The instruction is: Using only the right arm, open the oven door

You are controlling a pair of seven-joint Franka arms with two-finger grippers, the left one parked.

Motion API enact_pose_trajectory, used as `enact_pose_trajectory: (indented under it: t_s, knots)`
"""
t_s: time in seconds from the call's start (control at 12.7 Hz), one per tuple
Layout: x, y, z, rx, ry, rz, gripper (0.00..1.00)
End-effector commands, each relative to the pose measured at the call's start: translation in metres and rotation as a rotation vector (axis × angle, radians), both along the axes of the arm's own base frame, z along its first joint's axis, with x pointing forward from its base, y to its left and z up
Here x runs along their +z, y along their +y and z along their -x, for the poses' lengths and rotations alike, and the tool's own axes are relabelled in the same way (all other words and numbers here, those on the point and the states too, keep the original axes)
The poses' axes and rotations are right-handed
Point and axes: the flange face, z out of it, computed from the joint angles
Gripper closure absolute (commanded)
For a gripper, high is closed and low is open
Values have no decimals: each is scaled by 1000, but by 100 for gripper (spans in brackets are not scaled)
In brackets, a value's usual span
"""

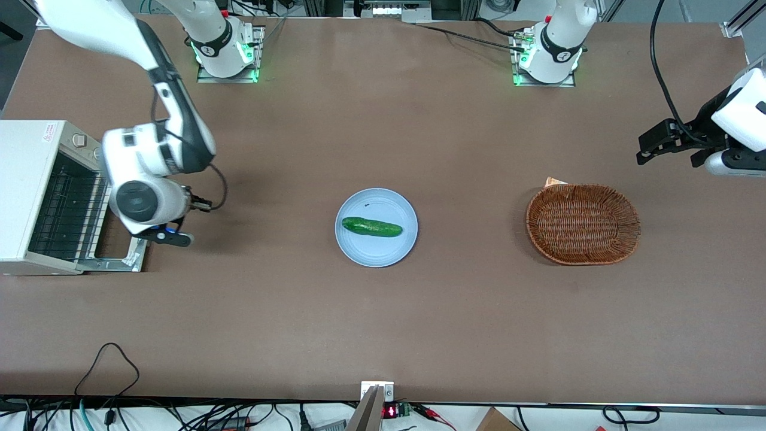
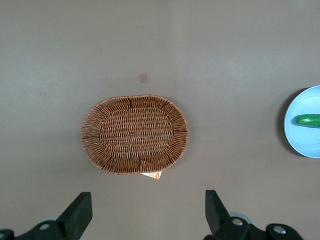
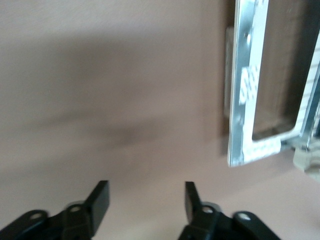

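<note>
A: Where's the door? You need it placed first.

B: The grey metal-framed oven door with the glass window (image 1: pixel 114 258) is folded down, apparently flat on the brown counter (image 1: pixel 383 311) in front of the small cream-white toaster oven (image 1: pixel 36 197). The wire racks inside show. You can call the opening done, by my reading.

A: And the hand?

B: The white right arm (image 1: pixel 158 129) holds its black two-finger hand (image 1: pixel 170 237) just beside the door's outer edge, nearer the pale blue round plate with the green cucumber (image 1: pixel 376 227). In the wrist view the fingers (image 3: pixel 100 200) are spread, nothing between them. Released.

A: Risk for you from here?

B: Clipping the door frame (image 3: pixel 245 90) on the way out. The hand is close, though well above the counter; a sideways swing toward the oven could catch the edge and drag the oven. Lift first. The brown wicker oval basket (image 1: pixel 583 224) lies well apart, toward the parked arm's end.
</note>
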Motion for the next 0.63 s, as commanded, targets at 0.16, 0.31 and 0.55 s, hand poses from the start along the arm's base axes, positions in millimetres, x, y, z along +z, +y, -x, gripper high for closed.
enact_pose_trajectory:
  t_s: [0.16, 0.31, 0.55]
  knots:
    - [98, -43, -20, -74, 104, -221, 0]
    - [144, -60, -20, -87, 82, -306, 0]
    - [217, -84, -6, -83, -46, -357, 0]
